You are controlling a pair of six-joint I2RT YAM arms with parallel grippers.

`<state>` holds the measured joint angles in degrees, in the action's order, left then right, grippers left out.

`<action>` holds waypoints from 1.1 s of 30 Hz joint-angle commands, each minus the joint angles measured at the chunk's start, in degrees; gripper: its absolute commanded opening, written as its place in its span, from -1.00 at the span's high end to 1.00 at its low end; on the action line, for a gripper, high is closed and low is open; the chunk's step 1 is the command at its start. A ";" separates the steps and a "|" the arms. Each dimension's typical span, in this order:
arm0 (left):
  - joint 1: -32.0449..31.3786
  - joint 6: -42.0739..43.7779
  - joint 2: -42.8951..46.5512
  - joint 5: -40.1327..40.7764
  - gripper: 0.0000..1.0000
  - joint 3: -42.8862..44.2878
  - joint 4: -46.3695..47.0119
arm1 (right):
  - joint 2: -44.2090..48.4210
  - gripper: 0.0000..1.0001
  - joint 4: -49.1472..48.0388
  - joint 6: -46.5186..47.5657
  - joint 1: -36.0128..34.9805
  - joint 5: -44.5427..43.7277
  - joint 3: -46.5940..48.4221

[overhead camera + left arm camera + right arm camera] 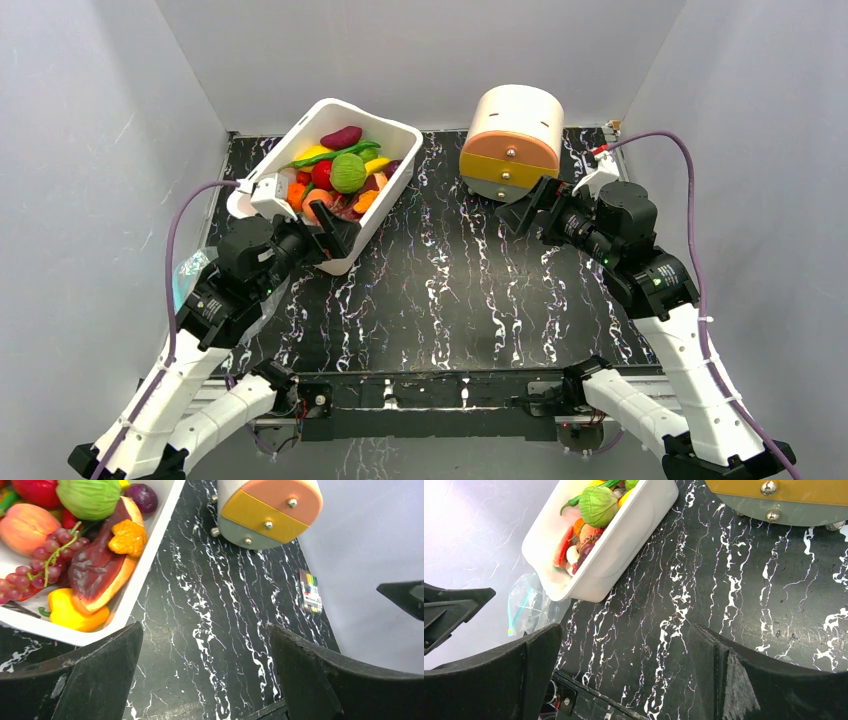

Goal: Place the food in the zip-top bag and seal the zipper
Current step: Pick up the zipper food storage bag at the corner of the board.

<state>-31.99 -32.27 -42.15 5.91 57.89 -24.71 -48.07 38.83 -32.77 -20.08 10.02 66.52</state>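
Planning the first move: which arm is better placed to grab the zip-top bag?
Left. The clear plastic bag lies at the left edge of the black table, near the white plastic bin and the open left gripper. The open right gripper is by the round drawer unit.

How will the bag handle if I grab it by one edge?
Probably floppy: the bag is thin clear film, crumpled beside the bin. Likely light, and apt to sag rather than hold its mouth open. The glossy plastic may slip; the blue zipper strip looks the firmer hold.
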 commanded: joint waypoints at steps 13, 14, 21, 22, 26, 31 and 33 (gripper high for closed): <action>0.30 -5.84 3.92 25.56 -0.97 -2.30 -5.74 | -0.44 -0.96 -3.93 0.00 0.32 -0.55 0.72; 0.27 -6.40 3.66 26.61 -0.97 -2.24 -6.16 | -0.52 -0.96 -4.00 -0.08 0.30 -0.33 0.64; 0.29 -22.25 0.02 42.38 -0.97 -0.34 -17.02 | -0.44 -0.96 -3.66 0.08 0.30 -0.52 0.91; 0.31 -25.82 -0.64 44.55 -0.97 0.01 -20.04 | -0.52 -0.96 -3.68 0.08 0.30 -0.53 0.83; 0.26 -36.00 -3.26 50.52 -0.82 -0.10 -28.59 | -0.79 -0.96 -3.78 0.08 0.31 -0.19 0.55; 0.36 -43.15 -7.94 51.95 0.02 -0.82 -35.35 | -0.45 -0.96 -3.53 0.07 0.30 -0.38 0.10; 0.36 -46.57 -9.73 51.11 0.04 -0.86 -37.24 | -0.51 -0.96 -3.20 0.12 0.31 -0.67 0.10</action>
<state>-31.99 -68.64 -49.17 52.86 56.27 -53.98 -49.12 38.81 -32.97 -20.08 9.82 66.52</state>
